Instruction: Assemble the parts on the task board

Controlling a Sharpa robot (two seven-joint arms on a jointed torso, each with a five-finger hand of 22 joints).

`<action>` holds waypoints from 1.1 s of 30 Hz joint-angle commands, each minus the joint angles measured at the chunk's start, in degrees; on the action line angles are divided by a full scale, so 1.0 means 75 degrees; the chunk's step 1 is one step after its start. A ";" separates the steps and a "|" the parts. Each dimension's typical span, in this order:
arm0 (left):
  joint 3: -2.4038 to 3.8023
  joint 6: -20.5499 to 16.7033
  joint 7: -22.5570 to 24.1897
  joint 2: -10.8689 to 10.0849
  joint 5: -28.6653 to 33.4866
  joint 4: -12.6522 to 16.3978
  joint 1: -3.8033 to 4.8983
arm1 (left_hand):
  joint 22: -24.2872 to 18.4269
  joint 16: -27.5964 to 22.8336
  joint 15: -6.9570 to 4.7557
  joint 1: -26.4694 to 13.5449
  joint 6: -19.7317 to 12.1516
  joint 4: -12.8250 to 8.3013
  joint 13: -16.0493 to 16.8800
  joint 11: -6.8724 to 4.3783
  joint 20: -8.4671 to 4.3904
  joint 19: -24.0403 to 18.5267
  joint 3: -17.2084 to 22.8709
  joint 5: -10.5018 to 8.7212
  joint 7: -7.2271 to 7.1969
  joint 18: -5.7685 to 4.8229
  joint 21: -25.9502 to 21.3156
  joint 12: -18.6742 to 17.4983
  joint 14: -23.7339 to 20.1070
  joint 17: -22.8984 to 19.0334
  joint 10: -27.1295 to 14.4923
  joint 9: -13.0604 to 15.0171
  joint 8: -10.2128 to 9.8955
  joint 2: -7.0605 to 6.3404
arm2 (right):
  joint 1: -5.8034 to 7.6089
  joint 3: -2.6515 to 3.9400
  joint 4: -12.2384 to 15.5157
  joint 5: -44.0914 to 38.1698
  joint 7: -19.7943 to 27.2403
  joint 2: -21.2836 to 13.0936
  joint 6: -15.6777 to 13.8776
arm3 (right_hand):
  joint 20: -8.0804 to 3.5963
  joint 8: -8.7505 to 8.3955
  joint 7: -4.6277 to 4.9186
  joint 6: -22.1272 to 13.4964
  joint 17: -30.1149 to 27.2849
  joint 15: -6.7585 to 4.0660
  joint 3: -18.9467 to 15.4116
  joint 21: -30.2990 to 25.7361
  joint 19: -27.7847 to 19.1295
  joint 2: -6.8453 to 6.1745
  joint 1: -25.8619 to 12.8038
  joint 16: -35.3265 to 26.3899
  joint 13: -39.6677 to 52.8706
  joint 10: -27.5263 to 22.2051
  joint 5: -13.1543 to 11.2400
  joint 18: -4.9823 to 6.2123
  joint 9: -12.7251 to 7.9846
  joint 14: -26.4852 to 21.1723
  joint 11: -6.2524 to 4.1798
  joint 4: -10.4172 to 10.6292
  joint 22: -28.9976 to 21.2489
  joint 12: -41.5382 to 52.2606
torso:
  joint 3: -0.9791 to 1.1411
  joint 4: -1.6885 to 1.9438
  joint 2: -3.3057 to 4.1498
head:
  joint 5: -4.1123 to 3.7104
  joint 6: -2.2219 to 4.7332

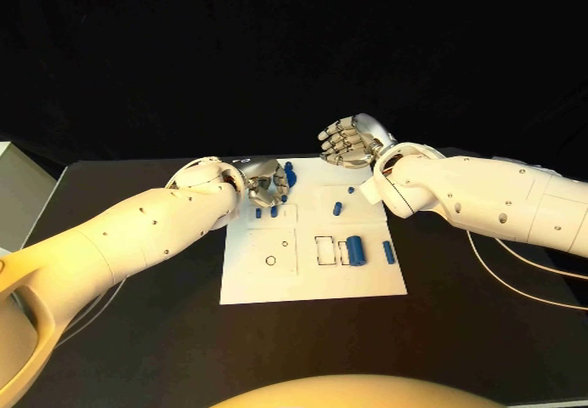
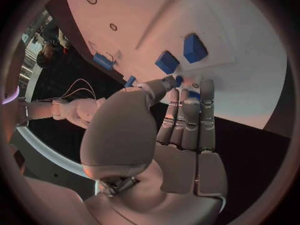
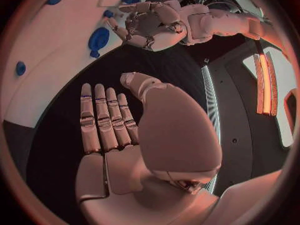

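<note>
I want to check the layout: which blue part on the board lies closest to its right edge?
The slim blue part lying alone beside the right edge of the task board. The thicker blue part lies further in, next to the rectangular slots.

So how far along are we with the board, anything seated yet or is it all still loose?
Early, by the look of it. On the task board, blue parts lie loose on the surface, and the small round holes stand empty; whether any part is seated, I cannot tell. The left hand is down over the parts at the far edge; a grip isn't visible. The right hand hovers open, empty. Most of the assembly remains.
</note>
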 commanded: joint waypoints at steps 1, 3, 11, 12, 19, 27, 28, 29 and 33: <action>-0.0002 0.0126 -0.0101 0.0045 -0.0054 -0.0038 -0.0003 | 0.0014 0.0070 -0.0002 -0.0019 0.0016 -0.0013 -0.0011 0.0018 0.0015 0.0062 0.0054 -0.0001 0.0020 0.0119 0.0039 -0.0028 0.0087 0.0065 0.0081 -0.0018 -0.0066 0.0043 | 0.0010 0.0004 0.0020 -0.0027 0.0075 0.0010 -0.0008 | 0.0029 -0.0001 0.0397 0.0037 -0.0007 0.0036 0.0018 -0.0003 0.0019 -0.0009 -0.0069 -0.0036 -0.0004 -0.0012 0.0016 0.0095 -0.0012 0.0043 0.0023 0.0009 -0.0012 -0.0040 | 0.0000 -0.0005 0.0008 | -0.0010 -0.0005; -0.0003 0.0118 -0.0123 0.0061 -0.0054 -0.0058 -0.0003 | 0.0023 0.0093 -0.0005 -0.0013 0.0002 -0.0021 -0.0017 0.0012 0.0014 0.0067 0.0065 -0.0001 0.0026 0.0119 0.0055 -0.0032 0.0101 0.0072 0.0109 -0.0030 -0.0098 0.0042 | 0.0012 0.0004 0.0027 -0.0025 0.0076 0.0013 -0.0008 | 0.0031 -0.0002 0.0398 0.0040 -0.0010 0.0037 0.0019 -0.0004 0.0017 -0.0007 -0.0083 -0.0040 -0.0003 -0.0010 0.0025 0.0096 -0.0014 0.0044 0.0024 0.0015 -0.0012 -0.0045 | 0.0000 -0.0005 0.0013 | -0.0016 -0.0007; -0.0004 0.0050 -0.0174 0.0101 -0.0053 -0.0108 -0.0004 | 0.0034 0.0113 -0.0007 -0.0010 -0.0020 -0.0029 -0.0031 0.0014 0.0011 0.0071 0.0081 -0.0001 0.0042 0.0119 0.0076 -0.0055 0.0102 0.0052 0.0114 -0.0047 -0.0144 0.0040 | 0.0020 0.0005 0.0045 -0.0017 0.0080 0.0017 -0.0013 | 0.0032 -0.0004 0.0398 0.0041 -0.0014 0.0037 0.0020 -0.0005 0.0016 -0.0005 -0.0098 -0.0044 -0.0003 -0.0008 0.0035 0.0096 -0.0016 0.0045 0.0024 0.0020 -0.0012 -0.0050 | -0.0001 0.0006 0.0020 | -0.0041 -0.0020; -0.0004 0.0037 -0.0173 0.0105 -0.0053 -0.0108 -0.0003 | 0.0041 0.0125 -0.0005 -0.0008 -0.0051 -0.0034 -0.0040 0.0017 0.0010 0.0071 0.0093 0.0000 0.0045 0.0119 0.0089 -0.0068 0.0102 0.0041 0.0121 -0.0063 -0.0186 0.0038 | 0.0020 0.0005 0.0045 -0.0016 0.0081 0.0019 -0.0012 | 0.0032 -0.0004 0.0398 0.0041 -0.0014 0.0037 0.0020 -0.0005 0.0016 -0.0005 -0.0098 -0.0044 -0.0003 -0.0008 0.0035 0.0096 -0.0016 0.0045 0.0024 0.0020 -0.0012 -0.0050 | -0.0001 0.0006 0.0020 | -0.0041 -0.0020; -0.0004 -0.0024 -0.0160 0.0116 -0.0030 -0.0087 -0.0002 | 0.0053 0.0156 -0.0004 0.0004 -0.0056 -0.0038 -0.0049 0.0018 0.0010 0.0073 0.0125 0.0000 0.0039 0.0119 0.0110 -0.0075 0.0125 0.0063 0.0159 -0.0079 -0.0227 0.0066 | 0.0025 0.0006 0.0046 -0.0013 0.0081 0.0025 -0.0010 | 0.0034 -0.0005 0.0399 0.0044 -0.0018 0.0038 0.0022 -0.0006 0.0014 -0.0001 -0.0117 -0.0049 -0.0002 -0.0005 0.0050 0.0097 -0.0018 0.0046 0.0025 0.0028 -0.0013 -0.0056 | 0.0003 0.0011 0.0013 | -0.0057 -0.0048; -0.0004 0.0043 -0.0141 0.0158 0.0013 -0.0092 -0.0001 | 0.0076 0.0234 -0.0011 -0.0001 0.0039 -0.0040 -0.0058 0.0003 0.0008 0.0079 0.0151 -0.0001 0.0016 0.0120 0.0152 -0.0074 0.0205 0.0160 0.0252 -0.0078 -0.0236 0.0091 | 0.0026 0.0006 0.0041 -0.0011 0.0086 0.0044 -0.0006 | 0.0034 -0.0005 0.0399 0.0044 -0.0018 0.0038 0.0022 -0.0006 0.0014 -0.0001 -0.0117 -0.0049 -0.0002 -0.0005 0.0050 0.0097 -0.0018 0.0046 0.0025 0.0028 -0.0013 -0.0056 | -0.0002 0.0005 0.0014 | -0.0064 -0.0058; -0.0004 0.0048 -0.0140 0.0161 0.0015 -0.0094 -0.0002 | 0.0079 0.0244 -0.0015 -0.0003 0.0060 -0.0038 -0.0060 -0.0002 0.0006 0.0080 0.0155 -0.0002 0.0018 0.0120 0.0159 -0.0074 0.0213 0.0165 0.0271 -0.0077 -0.0235 0.0098 | 0.0026 0.0006 0.0041 -0.0011 0.0086 0.0045 -0.0006 | 0.0034 -0.0005 0.0399 0.0044 -0.0018 0.0038 0.0022 -0.0006 0.0014 -0.0001 -0.0117 -0.0049 -0.0002 -0.0005 0.0050 0.0097 -0.0018 0.0046 0.0025 0.0028 -0.0013 -0.0056 | -0.0001 0.0004 0.0016 | -0.0066 -0.0057; -0.0004 0.0060 -0.0140 0.0171 0.0018 -0.0101 -0.0002 | 0.0079 0.0244 -0.0015 -0.0003 0.0060 -0.0038 -0.0060 -0.0002 0.0006 0.0080 0.0155 -0.0002 0.0018 0.0120 0.0159 -0.0074 0.0213 0.0165 0.0271 -0.0077 -0.0235 0.0098 | 0.0026 0.0006 0.0040 -0.0011 0.0087 0.0048 -0.0005 | 0.0034 -0.0005 0.0399 0.0044 -0.0018 0.0038 0.0022 -0.0006 0.0014 -0.0001 -0.0117 -0.0049 -0.0002 -0.0005 0.0050 0.0097 -0.0018 0.0046 0.0025 0.0028 -0.0013 -0.0056 | -0.0001 0.0002 0.0016 | -0.0068 -0.0056; -0.0004 0.0104 -0.0141 0.0196 0.0027 -0.0123 -0.0003 | 0.0096 0.0277 -0.0028 -0.0004 0.0143 -0.0043 -0.0065 -0.0016 -0.0003 0.0082 0.0175 -0.0002 0.0036 0.0122 0.0188 -0.0069 0.0229 0.0158 0.0363 -0.0074 -0.0237 0.0121 | 0.0032 0.0007 0.0051 -0.0011 0.0085 0.0043 -0.0007 | 0.0034 -0.0005 0.0399 0.0044 -0.0018 0.0038 0.0022 -0.0006 0.0014 -0.0001 -0.0117 -0.0049 -0.0002 -0.0005 0.0050 0.0097 -0.0018 0.0046 0.0025 0.0028 -0.0013 -0.0056 | -0.0001 0.0001 0.0024 | -0.0077 -0.0054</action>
